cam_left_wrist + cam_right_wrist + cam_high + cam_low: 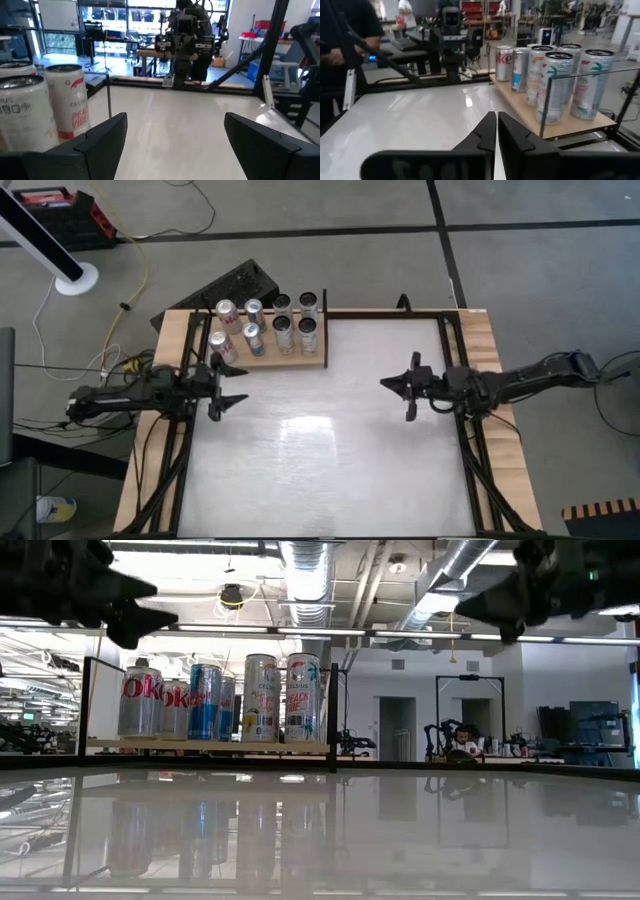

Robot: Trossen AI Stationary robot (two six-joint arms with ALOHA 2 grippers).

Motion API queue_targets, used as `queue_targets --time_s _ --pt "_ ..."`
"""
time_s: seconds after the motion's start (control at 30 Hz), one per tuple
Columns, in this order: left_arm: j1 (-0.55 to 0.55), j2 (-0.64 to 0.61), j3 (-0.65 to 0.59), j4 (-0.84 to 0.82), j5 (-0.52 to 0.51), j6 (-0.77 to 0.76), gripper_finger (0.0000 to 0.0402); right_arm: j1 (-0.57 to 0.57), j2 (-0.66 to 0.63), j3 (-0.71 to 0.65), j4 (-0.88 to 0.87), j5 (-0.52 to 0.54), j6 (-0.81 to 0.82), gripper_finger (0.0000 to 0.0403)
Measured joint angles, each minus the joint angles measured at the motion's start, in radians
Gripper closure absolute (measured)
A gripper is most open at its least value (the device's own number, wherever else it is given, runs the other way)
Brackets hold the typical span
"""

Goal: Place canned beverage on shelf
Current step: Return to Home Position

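A glossy white rectangular tabletop [330,440] is seen framed by narrow wooden edges, and no can is seen lying on it. The flat rectangular light-wood shelf [290,361] is set at the table's far left corner, with its long axis laid along the far edge. Eight tall aluminium beverage cans [284,332] are stood upright on it in two rows of four, so the task is judged done but for the retreat. The left gripper [238,385] is held above the table just beside the shelf's near left corner, its two dark fingers spread wide with nothing between them. The right gripper [388,382] is held well apart from the shelf, toward the table's right side, its fingers pressed together on nothing. The white-and-pink soda can [219,343] at the near row's left end is found nearest the left gripper, so a pull-back straight away from the shelf is called for.
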Motion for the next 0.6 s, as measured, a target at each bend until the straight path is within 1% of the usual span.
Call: queue_targets --time_s 0.1,0.3,0.4,0.5,0.6 --pt "0.000 0.000 -0.030 0.014 -0.016 0.006 0.0084 -0.027 -0.011 -0.074 0.080 0.000 0.013 0.0364" --pt "0.000 0.000 -0.109 0.083 -0.027 -0.041 0.0084 -0.060 -0.008 -0.200 0.233 -0.001 0.062 0.0389" --pt "0.000 0.000 -0.121 0.090 -0.027 -0.045 0.0084 -0.060 -0.008 -0.238 0.278 -0.002 0.077 0.0385" --pt "0.000 0.000 -0.121 0.090 -0.027 -0.045 0.0084 -0.059 -0.009 -0.281 0.325 -0.002 0.103 0.0368" --pt "0.000 0.000 -0.121 0.087 -0.030 -0.053 0.0084 -0.059 -0.008 -0.284 0.279 0.011 0.140 0.0362"
